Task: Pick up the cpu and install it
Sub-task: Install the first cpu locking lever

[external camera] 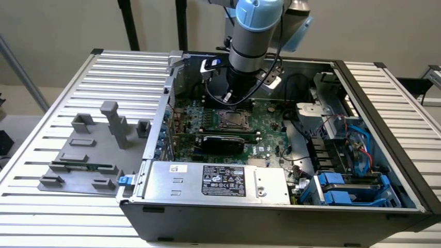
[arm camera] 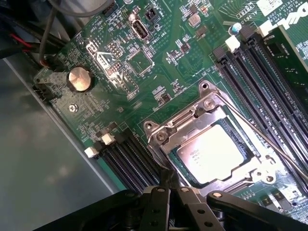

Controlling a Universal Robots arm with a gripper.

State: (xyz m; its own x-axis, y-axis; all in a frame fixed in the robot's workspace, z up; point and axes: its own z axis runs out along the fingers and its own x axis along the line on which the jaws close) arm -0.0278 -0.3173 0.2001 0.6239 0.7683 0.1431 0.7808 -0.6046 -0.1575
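Claw (arm camera: 168, 190) hangs just above the motherboard (arm camera: 144, 62) inside the open computer case (external camera: 276, 214), close beside the socket frame (arm camera: 166, 132). Its black linkage shows at the wrist view's edge, and it is clenched shut. It holds nothing that can be seen.

In the exterior view the arm (external camera: 255, 26) comes down from the top centre of the frame into the case, and its lower end is partly masked by black cables.

The cpu (arm camera: 211, 154) lies flat in the socket frame – a small square chip with a pale silvery-grey metal top, faint print near one corner and a thin light rim, ringed by the darker metal of the frame. In the exterior view it sits near the middle of the frame, dim and hard to make out. Long black memory slots (arm camera: 269, 82) run beside the socket.

The case rests on a ribbed metal table (external camera: 41, 155); a grey fixture tray (external camera: 82, 155) stands at centre left – its small parts are hard to read.
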